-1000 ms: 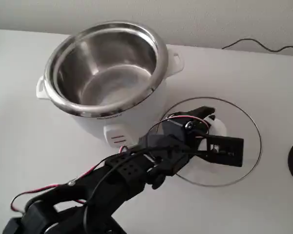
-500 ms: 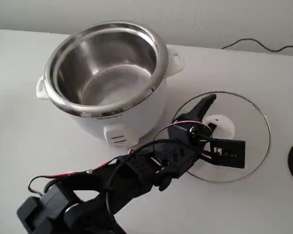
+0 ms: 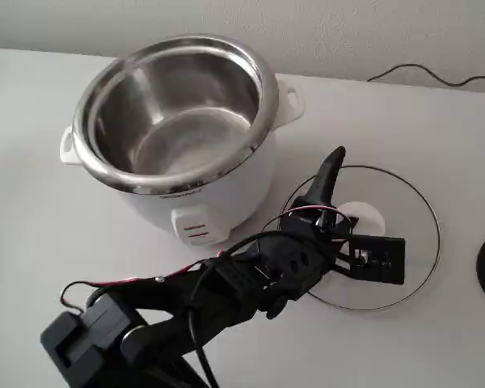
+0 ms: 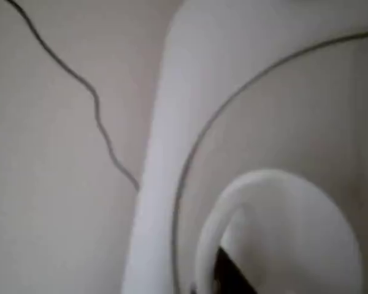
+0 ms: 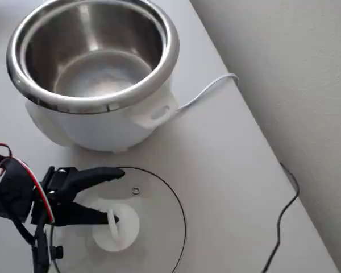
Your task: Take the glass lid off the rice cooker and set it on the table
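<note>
**Steel pot uncovered, glass lid flat beside the cooker**

Steel gleams from the uncovered inner pot of the rice cooker, which stands toward the back left of the white surface in the fixed view, its switch panel facing left. Just in front of the cooker's base, the glass lid lies flat on the surface, knob up, its metal rim close to the cooker wall but apart from it. Over the lid's near-cooker half sits the black claw, spread wide: one finger points up and away toward the cooker's side, the other lies low by the white knob. In the overhead view the claw has one finger above the lid near the steam hole and the other touching the knob; it grips nothing. Right of the lid, a dark cable runs along the surface's far edge by the wall.
</note>
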